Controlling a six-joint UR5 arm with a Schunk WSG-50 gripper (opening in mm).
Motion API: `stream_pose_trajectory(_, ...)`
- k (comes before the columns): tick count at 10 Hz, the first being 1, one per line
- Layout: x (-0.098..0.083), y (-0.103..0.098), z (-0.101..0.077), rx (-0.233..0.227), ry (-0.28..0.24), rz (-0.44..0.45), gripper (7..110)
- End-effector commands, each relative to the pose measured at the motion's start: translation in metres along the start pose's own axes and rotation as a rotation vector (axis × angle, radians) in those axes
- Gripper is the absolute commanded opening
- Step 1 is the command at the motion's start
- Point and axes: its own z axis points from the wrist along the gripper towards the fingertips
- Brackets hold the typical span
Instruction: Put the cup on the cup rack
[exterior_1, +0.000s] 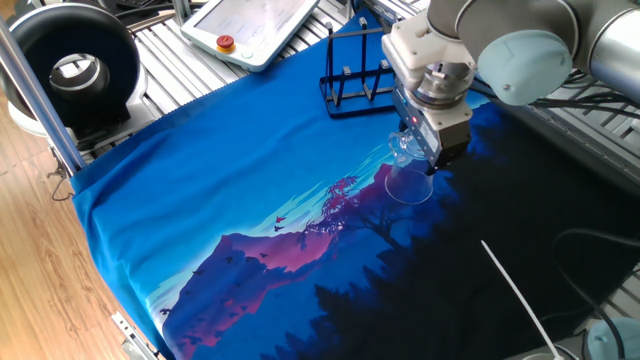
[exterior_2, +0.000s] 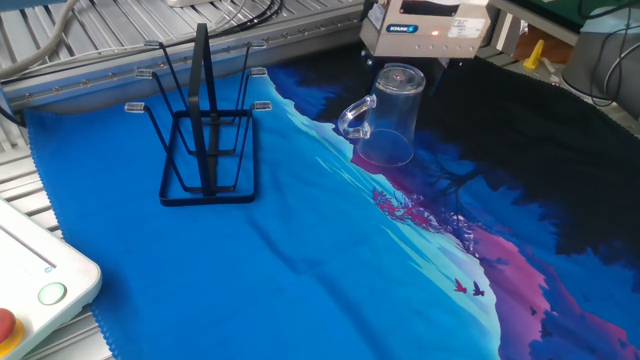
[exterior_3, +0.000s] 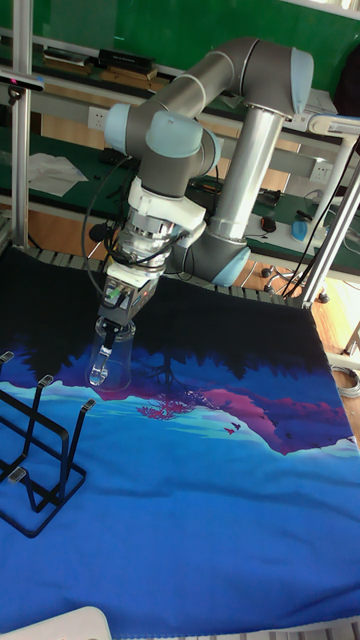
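Cup (exterior_2: 390, 118) inverted, mouth near the cloth, jaws clamped on its base; rack (exterior_2: 205, 135) stands well apart. Risk: smooth glass slipping (thin grip), or handle snagging a peg during transfer.

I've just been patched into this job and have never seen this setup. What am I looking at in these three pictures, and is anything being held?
It is one robot arm with a two-finger gripper. Two cameras watch the table from opposite sides; the tall picture shows the whole arm from the front. A blue and black printed cloth covers the table. On it stands a clear glass cup, upside down and slightly tilted, handle toward the black wire cup rack, which stands apart from it, empty. The gripper sits at the cup's upturned base and seems closed on it. A white pendant lies beyond the cloth.
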Motion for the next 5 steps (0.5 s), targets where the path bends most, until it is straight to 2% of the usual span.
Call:
stream_pose_trajectory(1,0.006,0.016,-0.003,-0.06,0.017,0.023,7)
stream_pose_trajectory(2,0.006,0.026,-0.004,-0.098,0.018,0.01,7)
stream_pose_trajectory(3,0.003,0.027,-0.006,-0.106,0.014,0.002,44)
stream_pose_trajectory(4,-0.003,0.026,-0.011,-0.102,0.006,-0.007,44)
stream_pose_trajectory(5,-0.014,0.016,-0.019,-0.059,-0.01,0.005,44)
